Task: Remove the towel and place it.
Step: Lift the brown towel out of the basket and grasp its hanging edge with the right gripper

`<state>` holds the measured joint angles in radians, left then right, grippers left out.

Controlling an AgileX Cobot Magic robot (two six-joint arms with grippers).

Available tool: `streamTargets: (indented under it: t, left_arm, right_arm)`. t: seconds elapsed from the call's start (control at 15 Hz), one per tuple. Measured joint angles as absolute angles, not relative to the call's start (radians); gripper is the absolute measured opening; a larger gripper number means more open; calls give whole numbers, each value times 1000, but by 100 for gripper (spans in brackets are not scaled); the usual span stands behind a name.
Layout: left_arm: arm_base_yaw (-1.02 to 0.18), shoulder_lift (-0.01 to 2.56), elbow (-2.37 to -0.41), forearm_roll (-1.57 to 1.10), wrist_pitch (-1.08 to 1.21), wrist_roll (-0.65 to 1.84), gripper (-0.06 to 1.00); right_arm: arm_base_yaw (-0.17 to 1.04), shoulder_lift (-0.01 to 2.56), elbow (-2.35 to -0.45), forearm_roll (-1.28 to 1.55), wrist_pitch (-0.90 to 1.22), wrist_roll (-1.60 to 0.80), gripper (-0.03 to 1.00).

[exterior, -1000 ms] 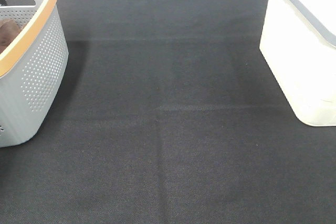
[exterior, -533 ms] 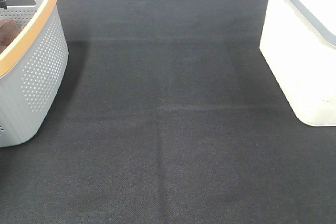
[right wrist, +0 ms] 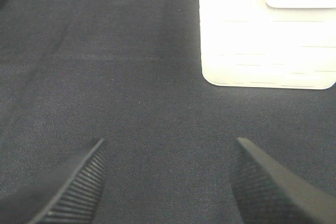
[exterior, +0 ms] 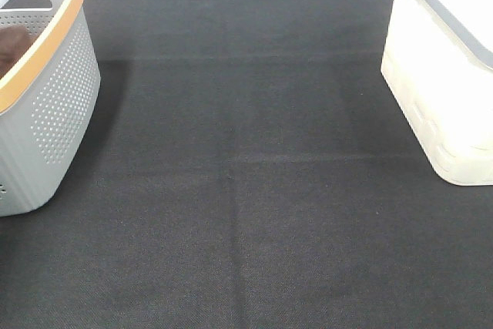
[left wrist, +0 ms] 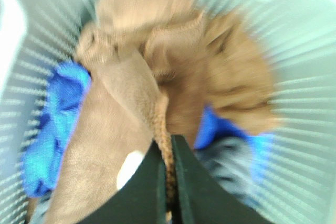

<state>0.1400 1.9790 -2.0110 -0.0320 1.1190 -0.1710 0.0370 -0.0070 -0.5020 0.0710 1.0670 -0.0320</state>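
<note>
Two grippers, two roles. Left gripper (left wrist: 168, 148) pulls the towel up from the basket (exterior: 54, 90) at the table's (exterior: 246, 190) far-left corner. Its jaws are pressed together on a raised fold of the towel (left wrist: 126, 93), close to the stitched hem and the white tag (left wrist: 129, 169). Pinching a ridge probably gives a hold that lifts one layer clear of the blue cloth (left wrist: 58, 114) beside it. The towel is still partly in the basket, not yet lifted out. Right gripper (right wrist: 169, 148) hovers over bare table near the white box (exterior: 447, 75) at the right edge, jaws wide apart and empty, presumably waiting to help place the towel.
</note>
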Motion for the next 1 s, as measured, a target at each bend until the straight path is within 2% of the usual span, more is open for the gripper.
streamTargets:
  t: [0.4, 1.0]
  left_arm:
    - [140, 1725, -2011, -245, 1026, -103, 0]
    - [140, 1567, -2012, -900, 809, 174, 0]
  right_arm:
    - [37, -7, -502, 72, 1067, -32, 64]
    - [37, 3, -504, 219, 1050, -32, 64]
